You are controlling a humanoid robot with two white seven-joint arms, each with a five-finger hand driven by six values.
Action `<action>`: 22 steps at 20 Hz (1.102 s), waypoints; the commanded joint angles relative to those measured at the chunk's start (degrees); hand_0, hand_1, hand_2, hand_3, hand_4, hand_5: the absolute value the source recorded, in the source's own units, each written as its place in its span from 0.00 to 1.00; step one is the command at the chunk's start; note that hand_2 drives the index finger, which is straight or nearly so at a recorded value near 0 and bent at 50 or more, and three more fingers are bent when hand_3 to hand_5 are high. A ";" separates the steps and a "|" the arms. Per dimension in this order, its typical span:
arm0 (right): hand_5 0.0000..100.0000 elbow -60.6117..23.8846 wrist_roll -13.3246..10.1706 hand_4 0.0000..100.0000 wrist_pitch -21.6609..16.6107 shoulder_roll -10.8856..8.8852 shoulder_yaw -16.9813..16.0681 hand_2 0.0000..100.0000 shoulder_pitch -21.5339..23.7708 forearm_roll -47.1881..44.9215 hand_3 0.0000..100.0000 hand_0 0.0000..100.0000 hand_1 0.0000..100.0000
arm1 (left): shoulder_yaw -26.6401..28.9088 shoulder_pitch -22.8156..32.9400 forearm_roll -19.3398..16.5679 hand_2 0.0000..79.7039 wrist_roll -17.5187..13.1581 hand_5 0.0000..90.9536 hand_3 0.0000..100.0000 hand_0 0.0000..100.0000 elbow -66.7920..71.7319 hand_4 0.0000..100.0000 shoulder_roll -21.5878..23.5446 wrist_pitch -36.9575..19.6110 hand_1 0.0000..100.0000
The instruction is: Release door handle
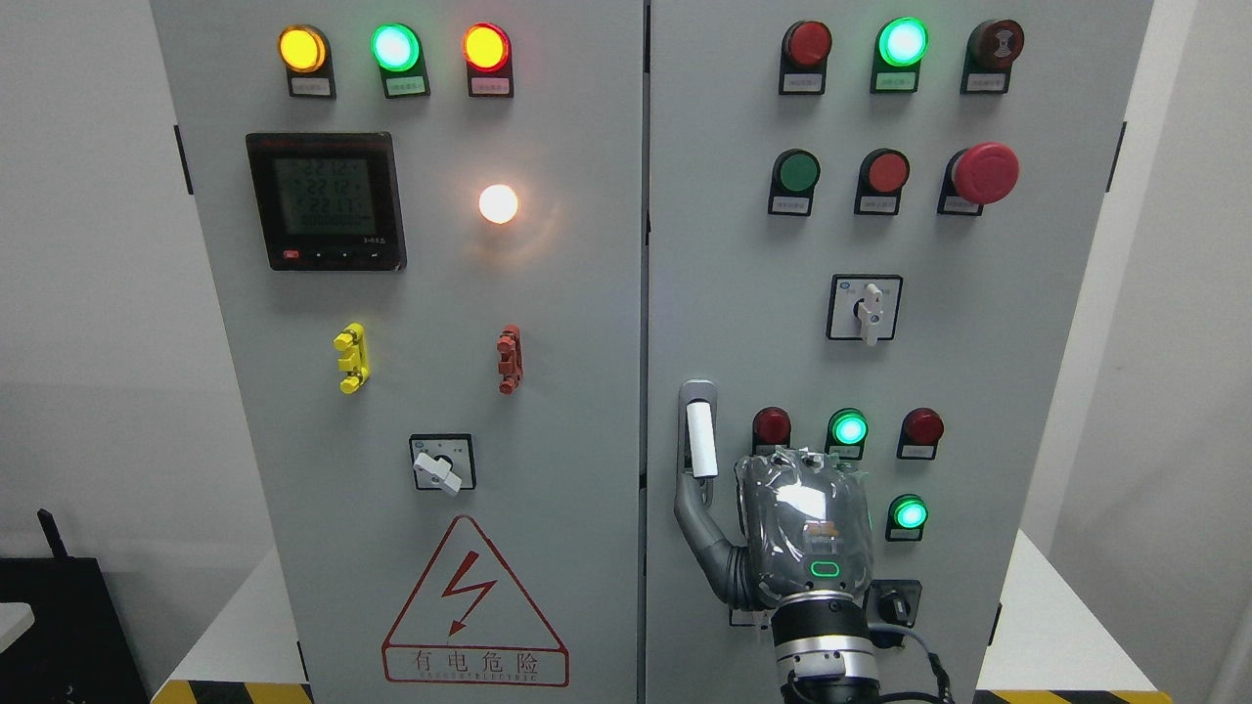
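One hand shows — the right hand (804, 533), low on the right door (743, 293). Its thumb (699, 523) touches the door handle (698, 440); fingers hidden, so I cannot tell its grip. That handle looks hard, smooth — hold its white bar.

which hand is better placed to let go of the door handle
The right hand: its arm enters from bottom right of middle and its thumb already reaches up to the door handle on the right cabinet door. The left hand is not in view.
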 commanded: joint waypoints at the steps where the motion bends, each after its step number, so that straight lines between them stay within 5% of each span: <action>1: 0.93 -0.02 -0.04 0.99 0.08 0.00 -0.01 1.00 -0.01 0.01 1.00 0.52 0.00 | 0.01 1.93 0.01 0.00 0.05 0.00 0.00 0.12 -1.76 0.00 0.00 -0.02 0.39; 22: 0.93 -0.10 -0.04 1.00 0.43 0.00 -0.01 1.00 0.08 0.01 1.00 0.54 0.00 | 0.01 1.93 0.01 0.00 0.05 0.00 0.00 0.12 -1.76 0.00 0.00 -0.02 0.39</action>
